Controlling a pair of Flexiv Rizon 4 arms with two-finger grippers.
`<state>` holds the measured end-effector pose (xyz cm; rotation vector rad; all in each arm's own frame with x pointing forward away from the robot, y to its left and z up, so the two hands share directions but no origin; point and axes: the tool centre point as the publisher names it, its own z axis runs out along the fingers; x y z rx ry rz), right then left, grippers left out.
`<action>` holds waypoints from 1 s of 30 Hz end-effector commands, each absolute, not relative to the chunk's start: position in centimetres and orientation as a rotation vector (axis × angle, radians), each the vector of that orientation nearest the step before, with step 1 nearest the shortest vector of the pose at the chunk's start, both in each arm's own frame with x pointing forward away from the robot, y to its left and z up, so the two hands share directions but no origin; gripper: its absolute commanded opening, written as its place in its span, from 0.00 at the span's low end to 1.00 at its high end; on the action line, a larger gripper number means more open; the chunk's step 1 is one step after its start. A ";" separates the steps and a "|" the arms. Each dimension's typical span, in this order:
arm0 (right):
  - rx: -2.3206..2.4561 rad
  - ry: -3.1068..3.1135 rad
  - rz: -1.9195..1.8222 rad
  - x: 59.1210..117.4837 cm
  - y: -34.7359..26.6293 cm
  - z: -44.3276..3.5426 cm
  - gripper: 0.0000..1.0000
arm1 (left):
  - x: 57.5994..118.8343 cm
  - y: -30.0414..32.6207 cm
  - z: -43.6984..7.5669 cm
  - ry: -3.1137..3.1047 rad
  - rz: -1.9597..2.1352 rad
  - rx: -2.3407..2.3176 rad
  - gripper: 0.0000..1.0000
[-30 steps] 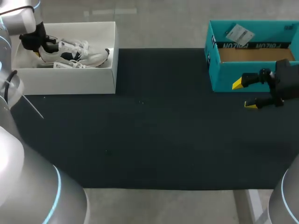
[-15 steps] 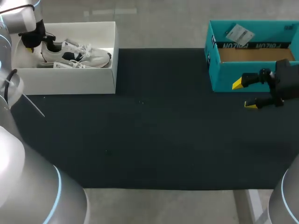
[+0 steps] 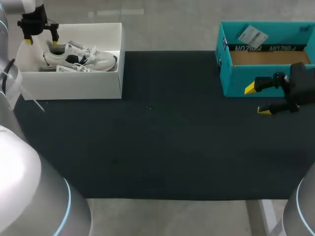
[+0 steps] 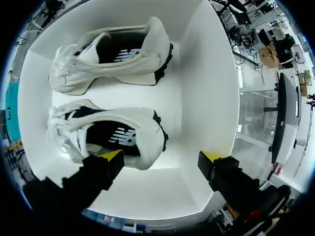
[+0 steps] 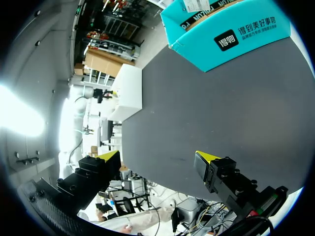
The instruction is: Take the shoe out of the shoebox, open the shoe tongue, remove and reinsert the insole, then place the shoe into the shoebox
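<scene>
There is one dark table mat (image 3: 162,147), and two boxes sit on it well apart. One is a white shoebox (image 3: 74,83) on the left and one is a teal box (image 3: 236,78) on the right. Two white shoes lie side by side in the white shoebox, the near shoe (image 4: 118,132) and the far shoe (image 4: 113,54). There are two grippers. The left gripper (image 3: 43,39) hangs over the heel end of the white shoebox with its fingers wide apart, holding nothing. The right gripper (image 3: 257,100) is just in front of the teal box, spread wide too and holding nothing. A second ago the left gripper was down at the heel of one shoe. Now it has gone up and back, and that shoe has slid a little toward the toe end. The right gripper has not moved.
</scene>
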<state>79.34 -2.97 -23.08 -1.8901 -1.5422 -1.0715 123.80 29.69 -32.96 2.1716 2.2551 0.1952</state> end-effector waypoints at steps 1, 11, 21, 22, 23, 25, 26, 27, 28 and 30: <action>-1.894 -1.542 -1.069 79.3 -2.9 -23.1 1.00 | 122.8 29.5 -28.8 2.268 0.120 2.185 1.00; -1.894 -1.542 -1.069 79.3 -2.9 -23.1 1.00 | 120.7 29.8 -24.3 2.185 0.038 2.262 1.00; -1.894 -1.542 -1.069 79.3 -2.9 -23.1 1.00 | 120.7 29.8 -24.3 2.185 0.038 2.262 1.00; -1.894 -1.542 -1.069 79.3 -2.9 -23.1 1.00 | 120.7 29.8 -24.3 2.185 0.038 2.262 1.00; -1.894 -1.542 -1.069 79.3 -2.9 -23.1 1.00 | 120.7 29.8 -24.3 2.185 0.038 2.262 1.00; -1.894 -1.542 -1.069 79.3 -2.9 -23.1 1.00 | 120.7 29.8 -24.3 2.185 0.038 2.262 1.00; -1.894 -1.542 -1.069 79.3 -2.9 -23.1 1.00 | 120.7 29.8 -24.3 2.185 0.038 2.262 1.00; -1.894 -1.542 -1.069 79.3 -2.9 -23.1 1.00 | 120.7 29.8 -24.3 2.185 0.038 2.262 1.00; -1.894 -1.542 -1.069 79.3 -2.9 -23.1 1.00 | 120.7 29.8 -24.3 2.185 0.038 2.262 1.00; -1.894 -1.542 -1.069 79.3 -2.9 -23.1 1.00 | 121.2 29.9 -24.5 2.197 0.008 2.237 1.00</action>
